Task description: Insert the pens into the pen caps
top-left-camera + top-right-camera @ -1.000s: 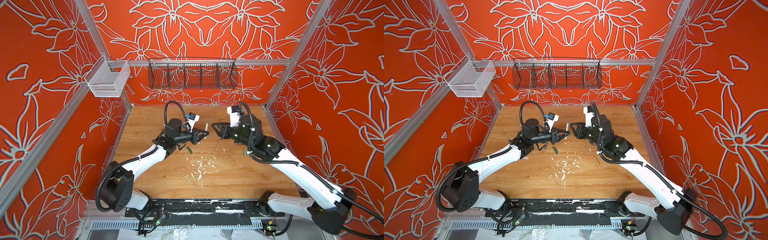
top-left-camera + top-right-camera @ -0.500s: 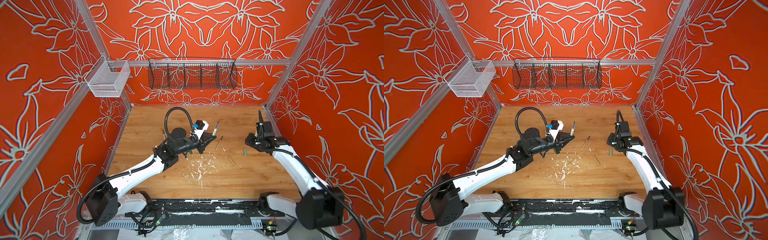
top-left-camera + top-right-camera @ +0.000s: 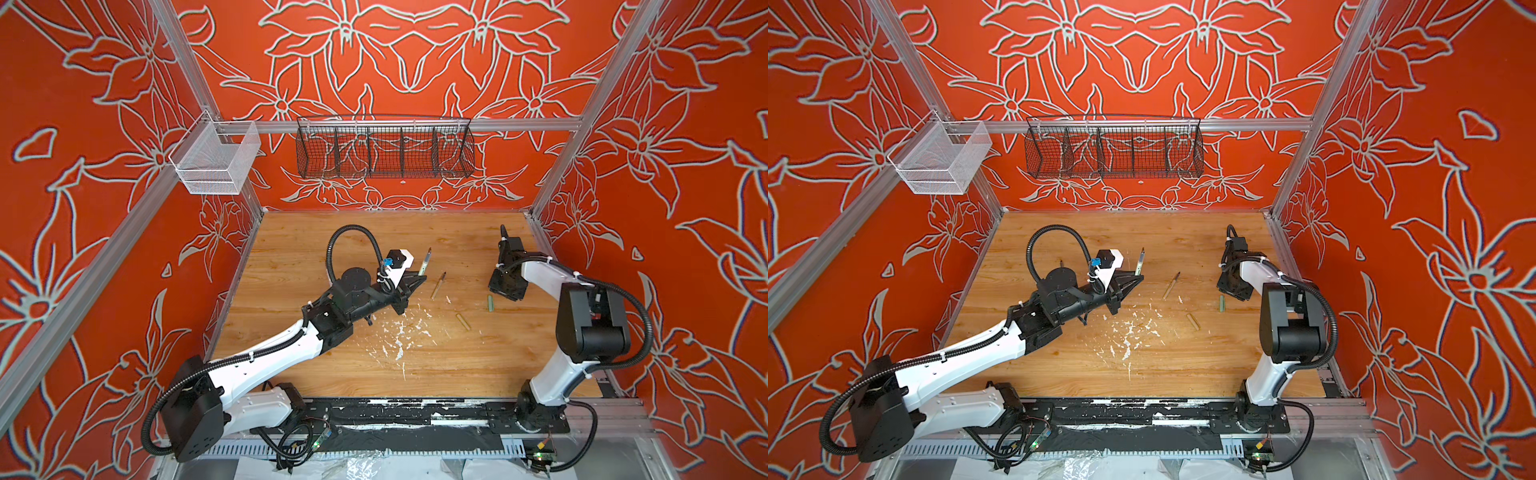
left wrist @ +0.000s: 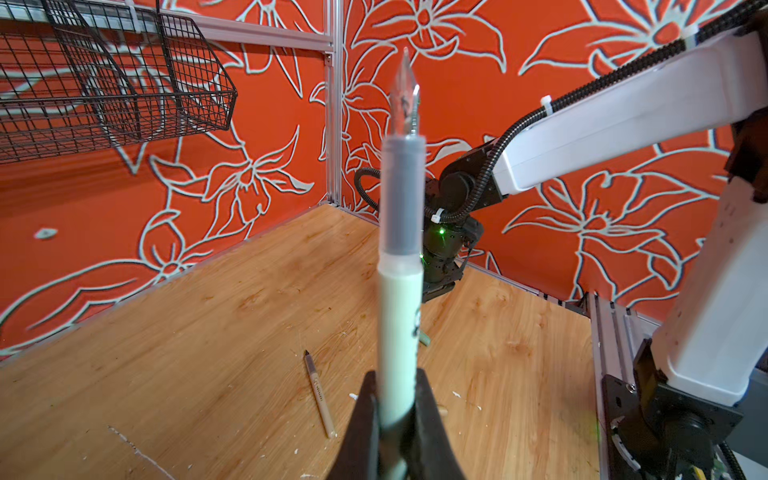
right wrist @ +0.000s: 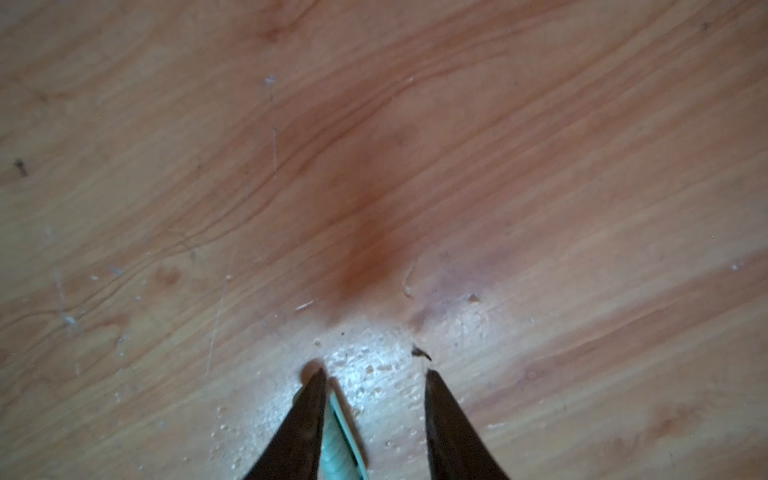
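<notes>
My left gripper (image 3: 417, 281) (image 4: 397, 382) is shut on the barrel of a light green pen (image 3: 424, 262) (image 4: 400, 299), held above the table with its clear tip pointing up and away. A tan pen (image 3: 438, 286) (image 4: 320, 395) lies on the wood just right of it. Further right lie a tan pen cap (image 3: 463, 322) and a light green pen cap (image 3: 491, 302). My right gripper (image 3: 505, 291) (image 5: 374, 374) points straight down at the table beside that cap. Its jaws stand apart, with the light green cap (image 5: 340, 440) lying below and beside one finger.
White paint flecks (image 3: 399, 332) are scattered over the middle of the wooden table (image 3: 332, 232). A black wire basket (image 3: 384, 151) hangs on the back wall and a white mesh bin (image 3: 216, 160) on the left rail. The right wall rail (image 3: 540, 237) runs close behind my right arm.
Both grippers were close together at the table's middle back. The right arm has swung out to the right and come down by the green cap; the left has carried the pen slightly right.
</notes>
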`<state>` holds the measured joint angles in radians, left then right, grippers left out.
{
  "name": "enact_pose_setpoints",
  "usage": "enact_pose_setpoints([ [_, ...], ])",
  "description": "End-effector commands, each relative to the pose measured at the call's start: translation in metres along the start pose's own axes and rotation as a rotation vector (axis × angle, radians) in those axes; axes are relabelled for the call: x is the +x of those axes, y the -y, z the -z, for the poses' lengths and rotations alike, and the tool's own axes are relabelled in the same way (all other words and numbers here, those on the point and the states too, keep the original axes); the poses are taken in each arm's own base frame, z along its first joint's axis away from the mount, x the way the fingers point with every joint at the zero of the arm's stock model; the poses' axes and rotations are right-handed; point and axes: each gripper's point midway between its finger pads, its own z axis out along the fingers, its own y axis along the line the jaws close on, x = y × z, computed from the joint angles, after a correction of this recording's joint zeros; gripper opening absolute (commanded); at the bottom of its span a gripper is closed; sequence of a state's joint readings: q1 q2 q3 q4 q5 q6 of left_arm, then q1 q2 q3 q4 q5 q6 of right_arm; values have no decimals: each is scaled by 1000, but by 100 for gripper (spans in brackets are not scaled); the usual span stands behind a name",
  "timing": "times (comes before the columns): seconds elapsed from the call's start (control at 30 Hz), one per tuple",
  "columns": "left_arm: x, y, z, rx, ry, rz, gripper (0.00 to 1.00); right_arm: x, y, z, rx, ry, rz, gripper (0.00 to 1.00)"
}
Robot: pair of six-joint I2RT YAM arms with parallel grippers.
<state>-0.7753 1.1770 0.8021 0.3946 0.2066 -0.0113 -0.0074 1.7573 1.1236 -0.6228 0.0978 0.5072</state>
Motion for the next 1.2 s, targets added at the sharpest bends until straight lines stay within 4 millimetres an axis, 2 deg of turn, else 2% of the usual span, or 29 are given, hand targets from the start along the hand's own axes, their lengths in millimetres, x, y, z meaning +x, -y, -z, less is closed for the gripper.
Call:
enact_pose_setpoints([
  [0.0,-13,6,6,10,45,-20,0,-3,6,-7,50,-25,35,42],
  [0.2,-14,5,7,2,45,-29,0,9,-3,-19,18,-77,63,42],
  [0.43,-14,6,7,6,44,-27,0,28,-25,-14,-31,-100,159,43],
  [0.7,-14,8,6,18,41,-21,0,58,-29,-11,-29,-127,233,45],
  [0.8,-14,9,6,25,40,-16,0,68,-49,-6,-123,-116,278,45],
  [1.0,-14,9,7,22,40,-22,0,63,-75,3,-234,-100,339,45],
  [1.17,-15,10,8,21,42,-32,0,80,-92,9,-313,-151,371,45],
])
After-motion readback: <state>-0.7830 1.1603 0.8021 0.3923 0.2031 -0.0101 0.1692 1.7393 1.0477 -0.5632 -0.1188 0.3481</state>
